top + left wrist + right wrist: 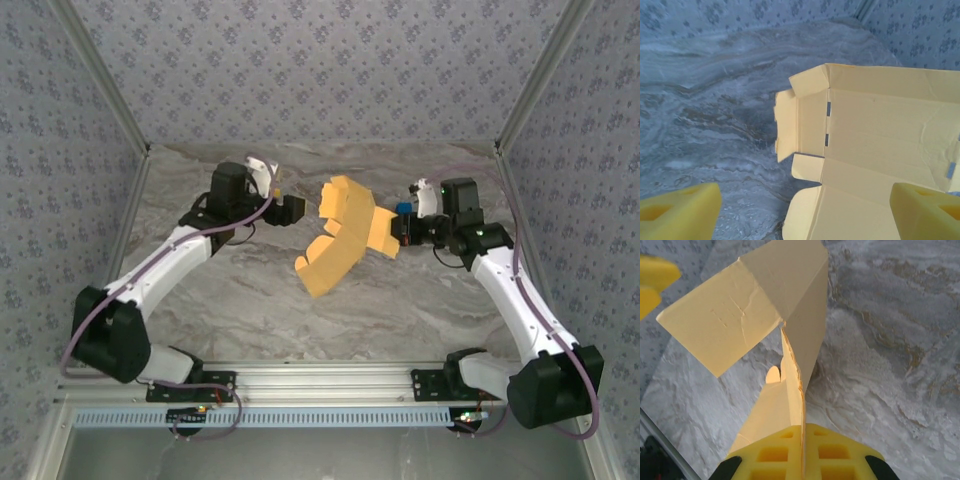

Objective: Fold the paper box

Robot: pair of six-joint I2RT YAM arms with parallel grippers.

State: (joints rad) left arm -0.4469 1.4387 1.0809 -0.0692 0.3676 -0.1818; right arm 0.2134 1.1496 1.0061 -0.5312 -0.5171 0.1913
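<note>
Over the marble table (250,310), the right jaws pinch the paper box (340,235).

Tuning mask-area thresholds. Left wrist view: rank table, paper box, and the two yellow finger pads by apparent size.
1. table, narrowly
2. paper box
3. lower-left pad and lower-right pad: look alike, both cropped by the frame, so unranked. They sit nearest the camera, so they look oversized.

Thin-card, yellow-orange die-cut paper box (345,235), partly folded. Slanted over the middle of the marbled surface (250,300), panels bent along creases, flaps splayed outward, right edge clamped in the right gripper (400,228).
</note>
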